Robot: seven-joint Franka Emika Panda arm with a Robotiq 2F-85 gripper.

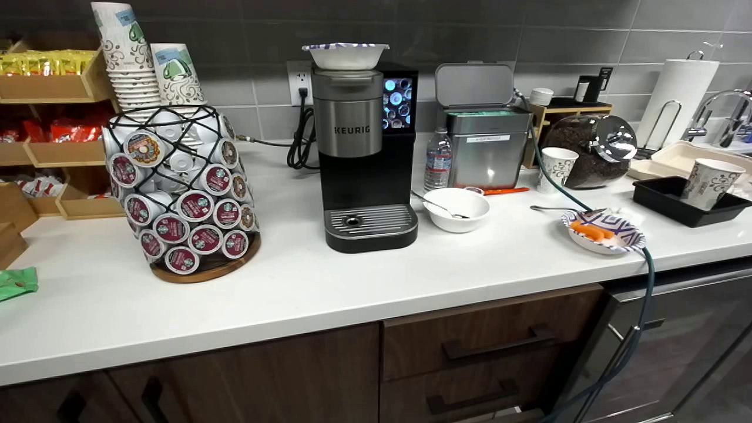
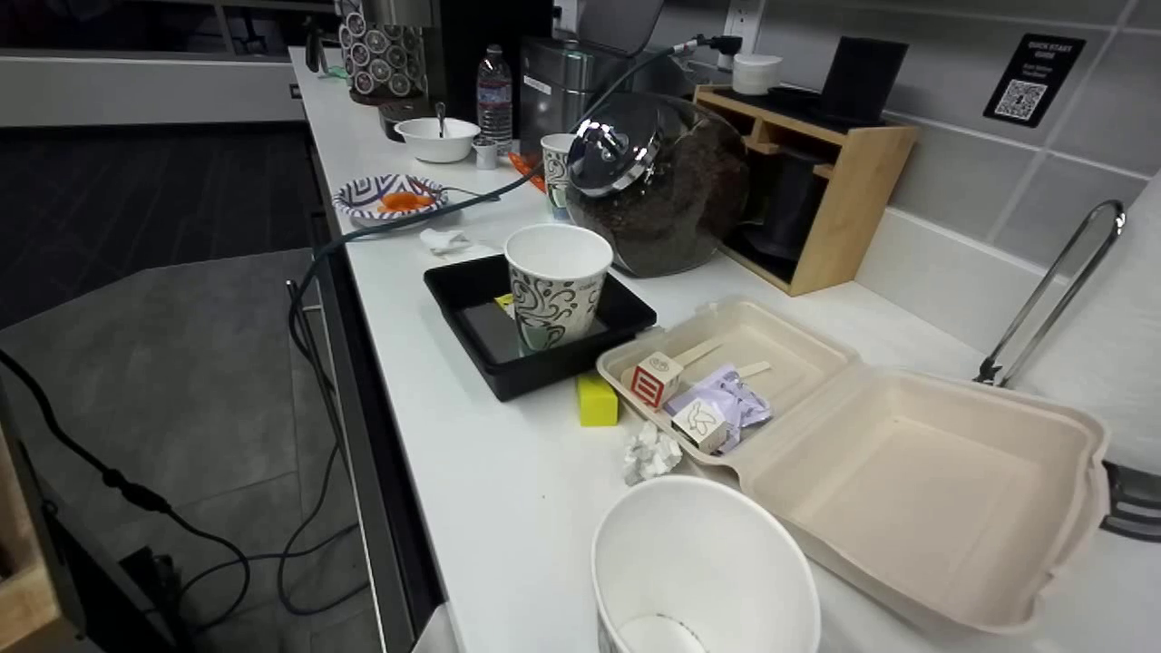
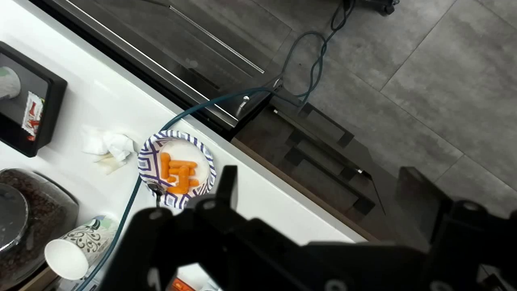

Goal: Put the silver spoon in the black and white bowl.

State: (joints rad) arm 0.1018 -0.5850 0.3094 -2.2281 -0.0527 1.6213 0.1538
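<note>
My gripper (image 3: pixel 319 173) shows only in the wrist view; its black fingers are wide apart with nothing between them, above the counter's front edge. A thin silver spoon (image 1: pixel 437 205) leans in the plain white bowl (image 1: pixel 455 225), its handle over the rim; the spoon (image 2: pixel 441 118) and the white bowl (image 2: pixel 435 150) show only in the exterior views. Another metal spoon (image 3: pixel 155 187) rests its head on the rim of the patterned dish (image 3: pixel 147 161), left of my gripper; its handle (image 1: pixel 552 208) lies over the counter. No dark bowl with a white rim is in view.
Orange carrots (image 3: pixel 182 178) lie in the patterned dish. A green cable (image 1: pixel 650 282) crosses the counter beside it. A coffee machine (image 1: pixel 358 129) carries another bowl (image 1: pixel 346 57). A paper cup (image 1: pixel 555 167), a bean jar (image 1: pixel 578 150) and a black tray (image 2: pixel 490 363) stand nearby.
</note>
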